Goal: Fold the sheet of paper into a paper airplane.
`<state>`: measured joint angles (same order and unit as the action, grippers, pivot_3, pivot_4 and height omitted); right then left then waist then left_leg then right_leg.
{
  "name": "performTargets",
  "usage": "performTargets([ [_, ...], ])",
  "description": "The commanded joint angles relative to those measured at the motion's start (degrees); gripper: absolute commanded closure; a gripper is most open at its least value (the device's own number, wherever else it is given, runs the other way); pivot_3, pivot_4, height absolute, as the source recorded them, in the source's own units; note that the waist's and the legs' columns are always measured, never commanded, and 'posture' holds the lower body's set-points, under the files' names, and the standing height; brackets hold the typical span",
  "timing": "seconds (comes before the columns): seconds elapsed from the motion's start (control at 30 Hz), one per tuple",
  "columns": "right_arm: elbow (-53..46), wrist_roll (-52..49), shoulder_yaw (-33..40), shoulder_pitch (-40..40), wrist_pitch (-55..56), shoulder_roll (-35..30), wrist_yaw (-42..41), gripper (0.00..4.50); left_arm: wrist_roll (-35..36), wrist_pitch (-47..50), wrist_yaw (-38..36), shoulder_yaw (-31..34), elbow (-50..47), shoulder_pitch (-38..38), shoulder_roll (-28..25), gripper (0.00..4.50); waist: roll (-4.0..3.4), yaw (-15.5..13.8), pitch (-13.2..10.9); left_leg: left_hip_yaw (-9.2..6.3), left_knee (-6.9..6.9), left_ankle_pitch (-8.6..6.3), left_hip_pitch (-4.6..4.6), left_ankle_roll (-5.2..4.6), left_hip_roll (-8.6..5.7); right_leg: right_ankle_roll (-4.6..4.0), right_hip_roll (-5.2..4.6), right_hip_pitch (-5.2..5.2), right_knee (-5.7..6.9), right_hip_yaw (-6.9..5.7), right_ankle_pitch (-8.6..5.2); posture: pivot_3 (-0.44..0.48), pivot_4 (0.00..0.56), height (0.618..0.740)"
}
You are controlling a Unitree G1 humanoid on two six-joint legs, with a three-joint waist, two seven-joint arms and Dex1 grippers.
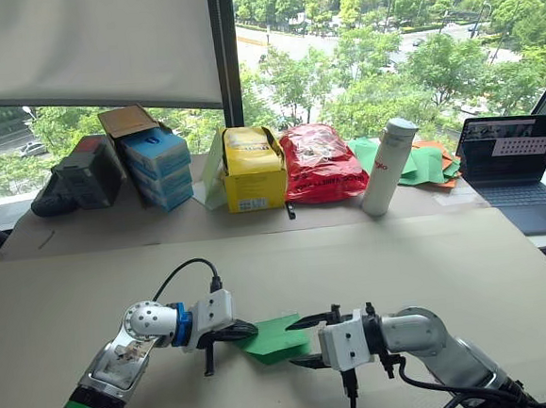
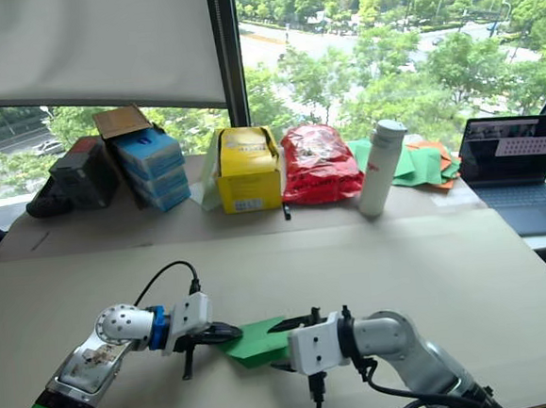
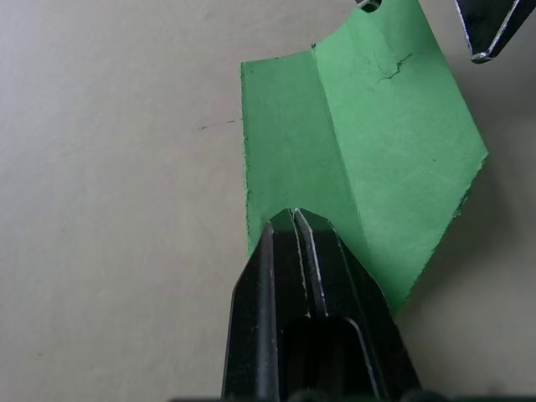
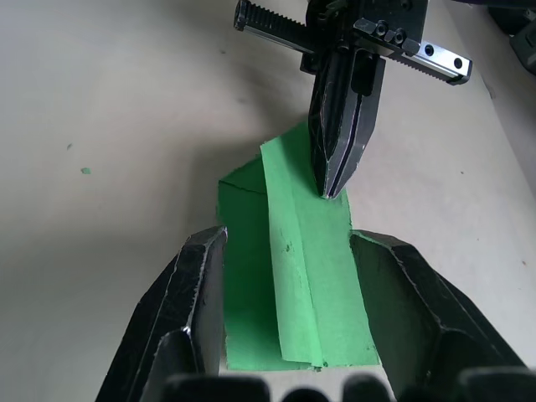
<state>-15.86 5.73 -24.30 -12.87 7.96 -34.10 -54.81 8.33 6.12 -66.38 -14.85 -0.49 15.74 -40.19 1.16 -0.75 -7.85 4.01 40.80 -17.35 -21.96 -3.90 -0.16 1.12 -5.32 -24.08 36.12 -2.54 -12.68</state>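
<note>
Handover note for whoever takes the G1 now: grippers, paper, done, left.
Left gripper: shut on the far-left edge of the sheet of paper.
Right gripper: open, fingers straddling the paper's other end, not clamped.
Paper: on the table between the grippers, folded into a short, broad creased piece.
Done: some lengthwise folds.
Left: no pointed airplane shape yet; remaining folds.

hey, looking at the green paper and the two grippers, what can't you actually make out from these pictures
- Underside of the sheet of paper: it faces the table in every view.
- Paper's edge in the left gripper: covered by the shut fingers in the left wrist view.
- Laptop screen text: too small in the eye views.
</note>
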Motion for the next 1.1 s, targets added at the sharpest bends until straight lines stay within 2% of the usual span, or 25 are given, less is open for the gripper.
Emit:
performTargets([
  [0.03,0.4,0.2,0.0,-0.9,2.1,0.3,0.2,2.71,-3.6,0.9,1.0,-1.2,2.0,-1.3,-1.4,4.5,0.0,0.0,0.0,0.0,0.0,0.0,0.0,0.0,0.0,0.0,0.0,0.0,0.0,0.0,0.0,0.0,0.15,0.74],
  [0.2,2.6,0.6,0.1,-2.0,3.0,0.7,0.3,4.44,-3.7,0.9,1.3,-1.3,1.8,-1.4,-1.5,4.5,0.0,0.1,0.0,0.0,0.0,0.01,0.01,0.02,0.01,0.0,0.01,0.0,0.01,0.01,0.0,0.0,0.15,0.74],
  [0.37,2.7,-2.0,0.2,-3.3,-0.7,2.0,-1.2,4.48,-4.1,0.0,1.7,-1.3,1.7,-1.4,-1.7,4.5,0.0,0.1,0.0,0.0,0.0,0.01,0.0,0.02,0.01,0.0,0.01,-0.01,0.01,0.02,0.0,0.0,0.15,0.74],
  [0.53,2.0,-7.6,0.4,-5.1,-14.6,3.1,-5.3,4.48,-4.4,-0.7,1.5,-1.3,1.9,-0.8,-1.5,4.5,0.0,0.1,0.0,0.0,0.0,0.01,0.01,0.02,0.02,-0.01,-0.01,0.0,0.01,0.03,0.0,0.0,0.15,0.74],
  [0.7,6.0,-8.1,0.9,-9.9,-24.6,6.5,-3.3,4.48,-4.6,-1.0,1.3,-1.3,1.8,-0.8,-1.4,4.5,-0.01,0.1,0.0,-0.01,-0.02,0.01,0.0,0.02,0.04,-0.03,-0.04,-0.04,0.04,0.04,0.01,0.0,0.15,0.74],
  [0.9,9.5,-7.0,0.1,-12.1,-26.3,7.9,-2.8,4.48,-4.4,-1.1,1.7,-1.0,1.4,-1.4,-1.4,4.5,-0.02,0.2,0.0,0.0,-0.02,0.01,-0.03,0.02,0.02,-0.03,-0.07,-0.06,0.02,0.02,0.02,0.0,0.15,0.74],
  [1.1,13.3,-2.7,-3.6,-13.3,-27.4,7.6,-2.2,4.48,-4.0,0.0,2.9,0.2,0.1,-1.4,-1.7,4.5,-0.03,0.2,0.0,0.0,-0.03,0.01,-0.02,0.03,0.02,-0.03,-0.07,-0.06,0.02,0.03,0.02,0.0,0.15,0.74],
])
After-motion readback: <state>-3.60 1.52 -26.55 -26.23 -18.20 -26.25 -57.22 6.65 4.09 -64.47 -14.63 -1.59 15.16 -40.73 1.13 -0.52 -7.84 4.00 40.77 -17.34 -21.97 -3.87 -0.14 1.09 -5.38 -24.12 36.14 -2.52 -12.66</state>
